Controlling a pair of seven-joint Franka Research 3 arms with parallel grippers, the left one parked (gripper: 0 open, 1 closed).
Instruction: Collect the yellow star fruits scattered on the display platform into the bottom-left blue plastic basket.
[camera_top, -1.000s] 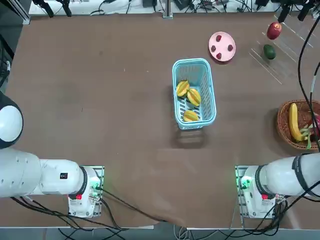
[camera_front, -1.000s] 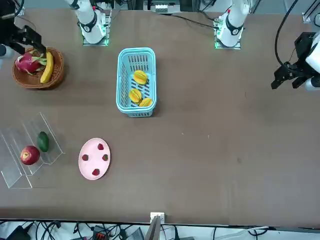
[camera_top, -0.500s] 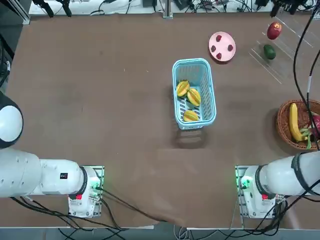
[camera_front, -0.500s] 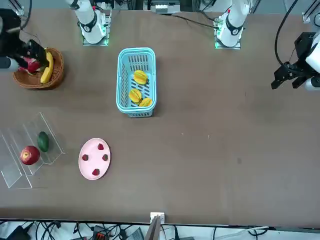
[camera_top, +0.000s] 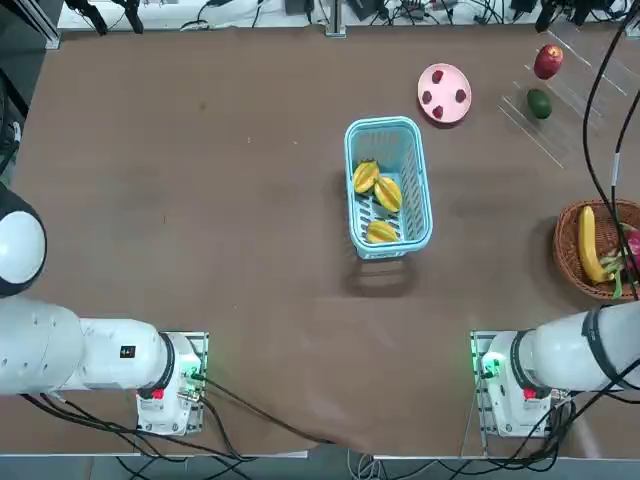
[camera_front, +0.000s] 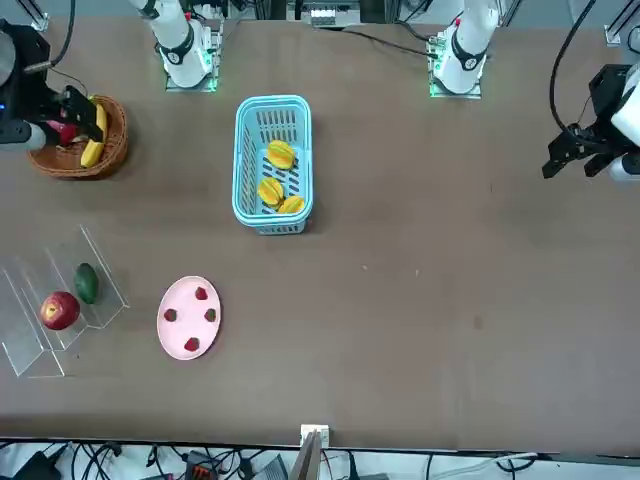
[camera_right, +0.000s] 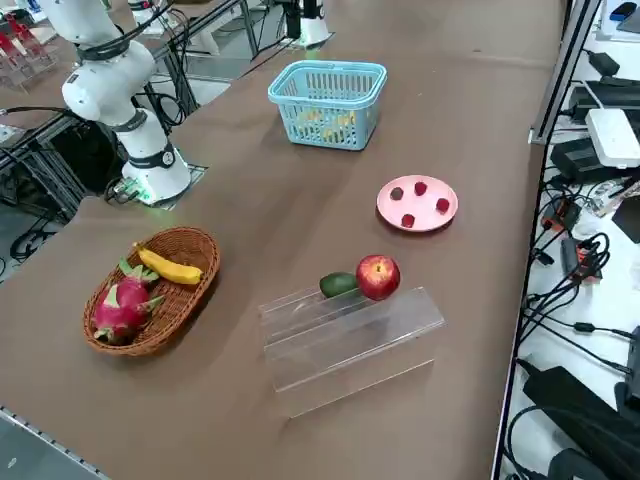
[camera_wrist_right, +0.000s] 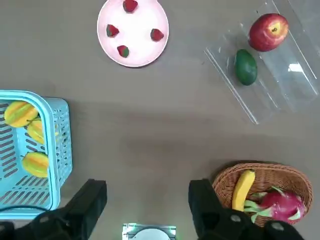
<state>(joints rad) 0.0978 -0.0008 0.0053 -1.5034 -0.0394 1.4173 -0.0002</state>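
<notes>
Three yellow star fruits (camera_top: 365, 177) (camera_top: 388, 193) (camera_top: 380, 232) lie inside the light blue plastic basket (camera_top: 385, 123) at the middle of the table. The wrist view shows them too (camera_wrist_right: 20, 113) (camera_wrist_right: 35, 164) in that basket (camera_wrist_right: 61, 145). The clear display platform (camera_top: 572, 95) (camera_wrist_right: 280, 80) at the far right holds no star fruit. My right gripper (camera_wrist_right: 147, 197) hangs high over the table's right side, open and empty. In the front view this gripper (camera_front: 80, 108) shows above the wicker basket.
A red apple (camera_top: 547, 62) and a green fruit (camera_top: 539, 103) rest on the platform. A pink plate (camera_top: 445, 93) with several strawberries sits beside it. A brown wicker basket (camera_top: 562, 240) with a banana and a dragon fruit stands at the right edge.
My right gripper has drifted a little while staying high, open and empty. The star fruits and the basket have not moved.
</notes>
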